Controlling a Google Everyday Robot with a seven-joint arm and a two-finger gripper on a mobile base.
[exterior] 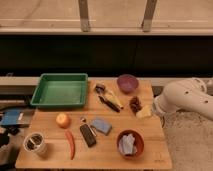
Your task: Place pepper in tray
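While the robot's white arm (186, 98) hung just beside the right edge of the wooden tabletop (106, 158), its gripper was not visible beyond the arm's rounded end, so I could not tell whether the gripper was apart or together. The slim, slightly curved red-orange chili pepper (70, 144) lay flat on the front-left part of the tabletop, running roughly front to back. It sat outside the large shallow rectangular green plastic tray (60, 76) and well apart from it; the tray occupied the back-left corner. A round orange-yellow fruit (63, 120) rested between tray and pepper, just behind the pepper's rear end. A short pale cylindrical can (36, 144) stood to the pepper's left, and a flat black rectangular object (88, 135) lay to its right. A round purple bowl (127, 82) stood at the back, and a round reddish-brown bowl (131, 144) holding something pale stood near the front right.
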